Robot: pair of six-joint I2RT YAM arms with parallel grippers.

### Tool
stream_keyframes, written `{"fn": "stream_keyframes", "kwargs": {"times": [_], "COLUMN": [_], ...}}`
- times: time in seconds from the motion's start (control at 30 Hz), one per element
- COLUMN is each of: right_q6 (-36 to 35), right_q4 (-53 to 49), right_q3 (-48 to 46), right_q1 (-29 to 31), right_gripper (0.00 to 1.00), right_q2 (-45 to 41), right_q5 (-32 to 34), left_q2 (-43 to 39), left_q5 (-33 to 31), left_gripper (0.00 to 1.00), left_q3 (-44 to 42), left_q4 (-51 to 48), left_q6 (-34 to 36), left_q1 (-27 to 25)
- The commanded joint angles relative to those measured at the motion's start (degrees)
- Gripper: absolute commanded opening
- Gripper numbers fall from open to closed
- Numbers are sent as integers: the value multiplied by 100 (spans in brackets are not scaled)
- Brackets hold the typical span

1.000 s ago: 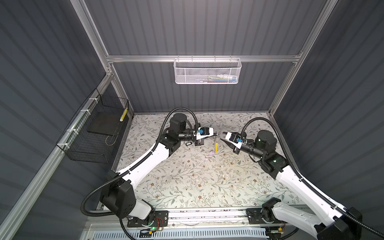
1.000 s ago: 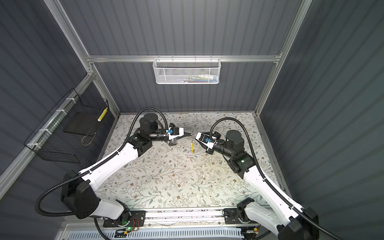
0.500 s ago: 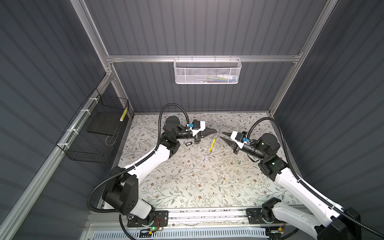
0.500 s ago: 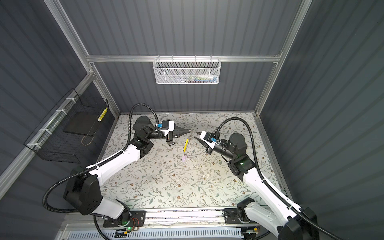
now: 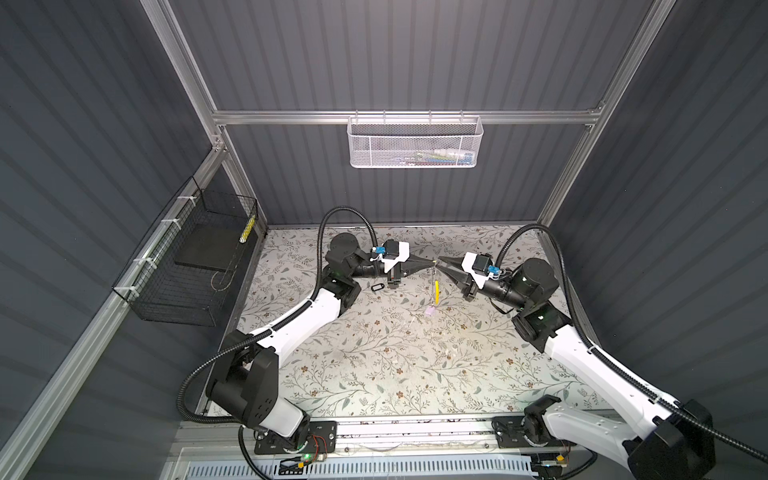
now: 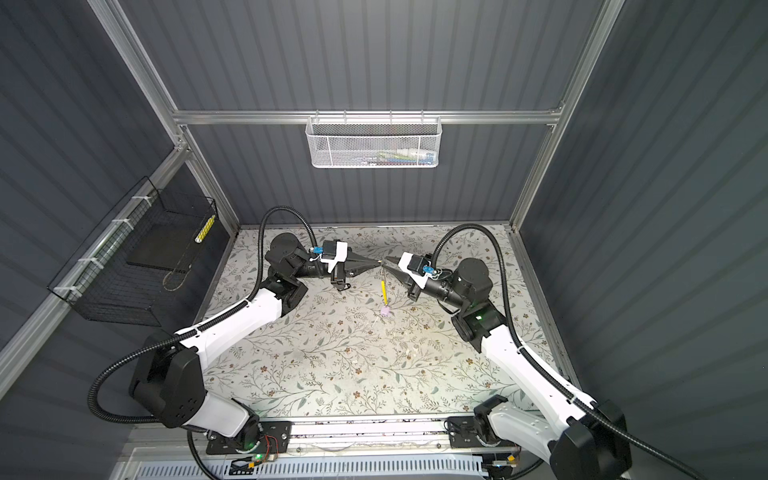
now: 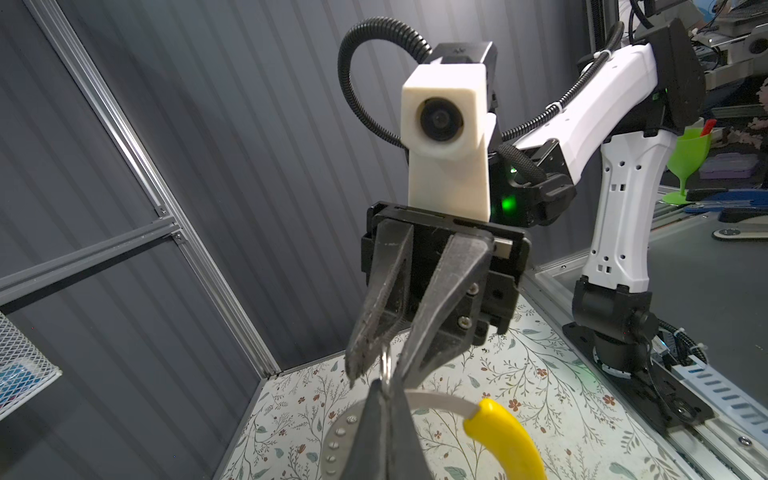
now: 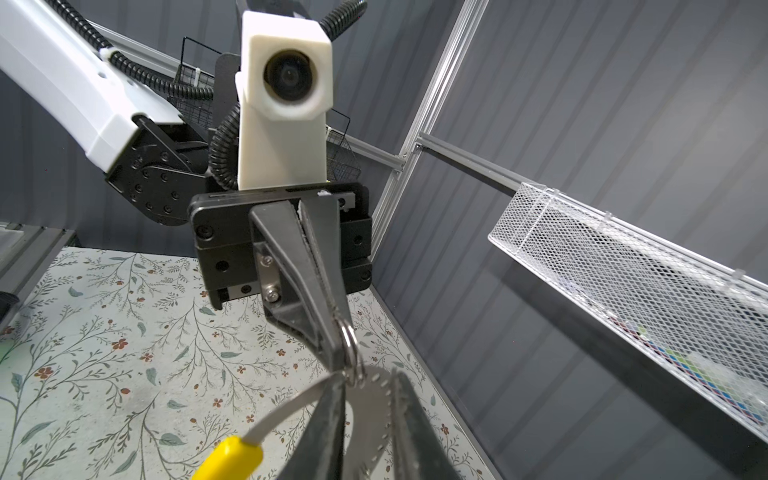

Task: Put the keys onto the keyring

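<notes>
Above the floral tabletop, near the middle of its back edge, we see both grippers meeting tip to tip in the air. The left gripper is clamped on the keyring. The right gripper has its jaws apart, straddling that ring. The yellow tag hangs below it, and the lilac tag shows just past that, toward the front edge. The black-rimmed tag lies on the tabletop by the left gripper's wrist.
</notes>
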Motion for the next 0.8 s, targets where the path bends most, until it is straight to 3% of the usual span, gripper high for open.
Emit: {"fn": "stream_keyframes", "kwargs": {"times": [0.0, 0.4, 0.47, 0.5, 0.57, 0.67, 0.77], "right_q6": [141, 32, -73, -140, -376, -779, -1115], "right_q4": [173, -34, -241, -412, -929, -1810, -2511], "right_q3": [215, 226, 248, 265, 349, 602, 870], "right_q1": [-15, -14, -16, -15, -12, -17, 3], "right_gripper": [21, 0, 0, 0, 0, 0, 0], "right_q2": [38, 25, -6, -27, -81, -126, -92], "right_q5": [-232, -301, -221, -153, 92, 399, 704], "left_q2": [25, -3, -85, -138, -285, -437, -476], "left_q5": [128, 41, -95, -190, -516, -1128, -1582], "left_gripper": [0, 0, 11, 21, 35, 37, 36], "left_q3": [33, 143, 237, 307, 571, 932, 1178], "left_q4": [116, -562, -1187, -1617, -2842, -4084, -4756], "left_q6": [-1, 528, 1018, 1375, 2427, 3454, 4038], "left_q1": [43, 43, 48, 44, 41, -1, -99]}}
